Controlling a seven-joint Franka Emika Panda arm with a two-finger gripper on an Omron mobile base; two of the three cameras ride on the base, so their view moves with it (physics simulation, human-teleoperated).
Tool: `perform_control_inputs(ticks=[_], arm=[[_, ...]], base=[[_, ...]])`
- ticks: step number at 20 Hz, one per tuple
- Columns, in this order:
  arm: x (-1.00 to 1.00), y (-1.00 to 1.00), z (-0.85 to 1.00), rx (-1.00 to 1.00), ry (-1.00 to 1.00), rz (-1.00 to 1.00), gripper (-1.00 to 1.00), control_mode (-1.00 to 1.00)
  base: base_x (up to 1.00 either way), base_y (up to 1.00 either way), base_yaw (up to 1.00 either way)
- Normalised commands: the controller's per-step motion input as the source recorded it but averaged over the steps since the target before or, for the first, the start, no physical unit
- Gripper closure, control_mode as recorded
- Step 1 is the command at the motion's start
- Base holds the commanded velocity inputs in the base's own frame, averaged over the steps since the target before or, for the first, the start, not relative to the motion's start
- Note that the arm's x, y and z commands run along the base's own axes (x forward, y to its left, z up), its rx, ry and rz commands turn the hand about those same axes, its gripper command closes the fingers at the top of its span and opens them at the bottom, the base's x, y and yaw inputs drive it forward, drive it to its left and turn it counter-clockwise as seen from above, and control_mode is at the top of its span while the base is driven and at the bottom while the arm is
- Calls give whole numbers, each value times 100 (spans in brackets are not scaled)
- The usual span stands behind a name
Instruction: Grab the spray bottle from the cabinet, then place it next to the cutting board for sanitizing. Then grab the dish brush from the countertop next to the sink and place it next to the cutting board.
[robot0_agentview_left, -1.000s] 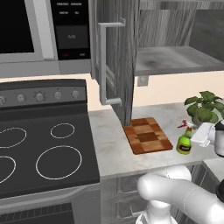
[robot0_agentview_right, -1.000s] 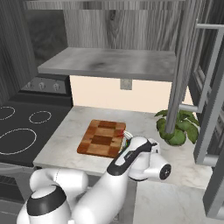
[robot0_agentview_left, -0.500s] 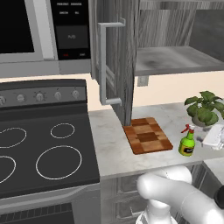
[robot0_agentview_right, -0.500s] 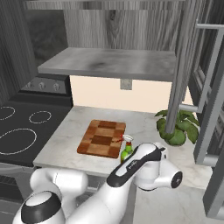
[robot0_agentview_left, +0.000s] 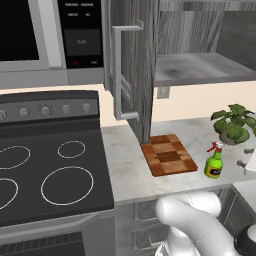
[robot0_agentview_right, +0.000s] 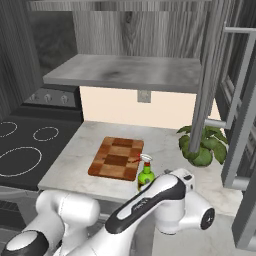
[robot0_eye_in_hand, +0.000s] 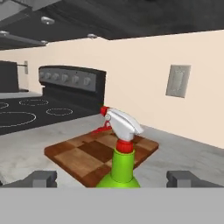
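Green bottle: upright on bench, beside board
End effector: wide open, backed off from bottle, holding nothing

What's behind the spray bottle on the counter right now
In the hand view, the cutting board lies just behind the spray bottle, then the countertop and wall. The bottle hides part of the board's near edge.

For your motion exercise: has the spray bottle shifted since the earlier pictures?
Yes. The spray bottle has moved slightly away from the cutting board.
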Motion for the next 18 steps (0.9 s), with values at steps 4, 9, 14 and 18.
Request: perform_control_inputs(ticks=[4, 9, 14, 18], arm=[[-41, 4, 41, 13, 3, 0, -100, -100], [-47, 41, 39, 9, 4, 0, -100, -100], [-68, 67, 17, 1, 0, -6, -100, -100], [-32, 64, 47, -2, 0, -8, -100, -100]], base=[[0, 0, 0], [0, 0, 0], [0, 0, 0], [0, 0, 0]])
